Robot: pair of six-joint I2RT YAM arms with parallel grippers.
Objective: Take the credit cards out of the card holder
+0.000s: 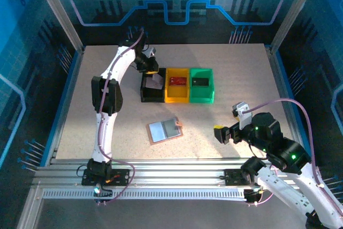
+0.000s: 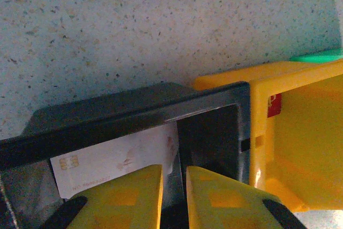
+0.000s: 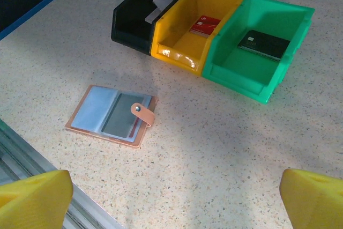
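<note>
Your left pincer (image 2: 174, 197) is over the black bin (image 2: 134, 111), its 2 fingers slightly apart. The whitish card (image 2: 112, 162) lies just behind them, and I cannot tell if they touch it. Your right pincer (image 3: 177, 199) is wide apart and empty. Its wrist view adds more: the card holder (image 3: 112, 115) lying open on the table (image 3: 214, 148), 1 red card (image 3: 206, 24) in the yellow bin (image 3: 177, 52), 1 black card (image 3: 263, 44) in the green bin (image 3: 252, 73).
</note>
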